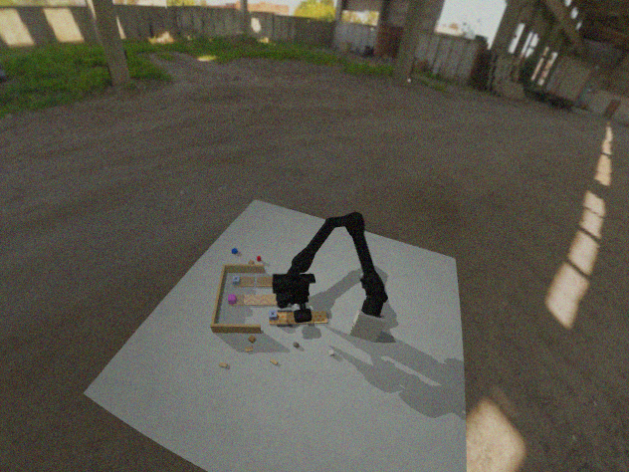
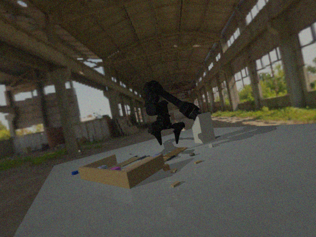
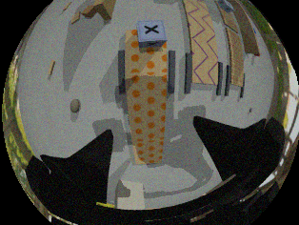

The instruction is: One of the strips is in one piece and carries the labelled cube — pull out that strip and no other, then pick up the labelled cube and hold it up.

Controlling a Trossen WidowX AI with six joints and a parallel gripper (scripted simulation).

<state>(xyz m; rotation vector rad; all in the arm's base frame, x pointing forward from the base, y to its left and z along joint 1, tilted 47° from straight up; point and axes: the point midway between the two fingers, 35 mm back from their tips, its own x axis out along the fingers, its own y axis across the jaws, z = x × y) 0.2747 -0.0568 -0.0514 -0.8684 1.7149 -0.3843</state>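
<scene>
The labelled cube [image 1: 273,315] [image 3: 151,30], pale blue with a dark X on top, sits on the far end of the orange-dotted strip [image 1: 318,318] [image 3: 150,101]. This strip is in one piece, runs between two dark rails and stands out past the frame's open side. The zigzag strip [image 1: 254,300] [image 3: 205,48] [image 2: 116,168] lies beside it with a magenta piece [image 1: 232,299] at its far end. A third strip [image 1: 248,281] shows a gap, with another pale blue cube [image 1: 235,280] at its end. My gripper [image 2: 168,144] [image 3: 153,127] is open and empty above the dotted strip.
A three-sided wooden frame [image 1: 218,300] [image 2: 104,177] surrounds the far ends of the other strips. Small blocks and a grey pebble [image 1: 296,345] [image 3: 75,105] lie by the dotted strip's side. A blue piece [image 1: 234,251] [image 2: 74,172] and a red piece [image 1: 259,258] lie beyond the frame.
</scene>
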